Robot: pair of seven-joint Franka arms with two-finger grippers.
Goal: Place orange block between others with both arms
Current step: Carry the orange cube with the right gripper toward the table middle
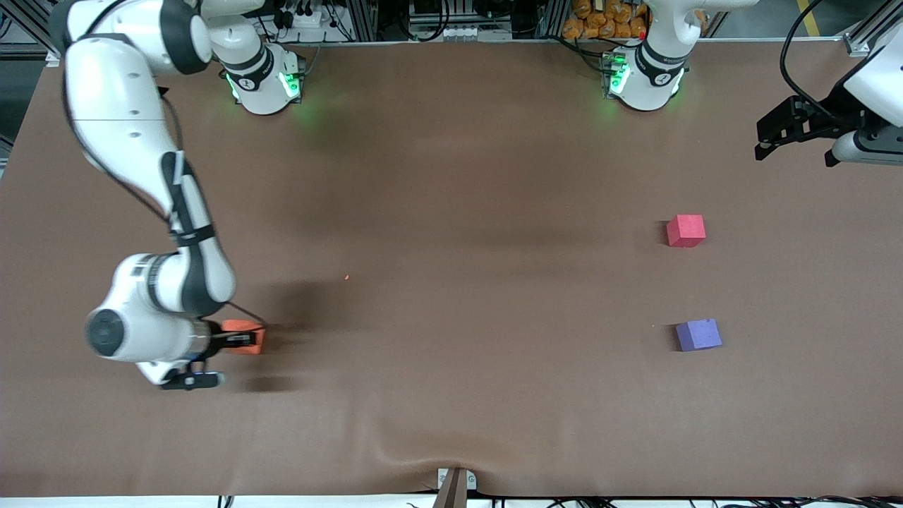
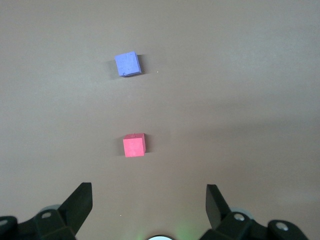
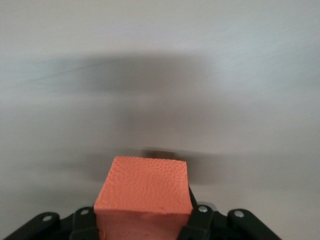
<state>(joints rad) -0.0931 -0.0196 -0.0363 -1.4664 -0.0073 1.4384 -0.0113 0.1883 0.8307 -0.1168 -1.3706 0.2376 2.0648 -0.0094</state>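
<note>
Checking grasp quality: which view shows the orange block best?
The right wrist view: the orange block fills it, pinched in the right claw. The front view shows it small and half hidden by that claw. The left wrist view misses it.

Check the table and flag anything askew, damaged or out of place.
Only the brown table cover: it is wrinkled into a ridge at the edge nearest the front camera. The red-pink cube and purple cube sit flat and apart. The right gripper holds the orange block squarely; the left gripper waits open.

Orange block (image 1: 248,336); red-pink cube (image 1: 686,231); purple cube (image 1: 698,334).
</note>
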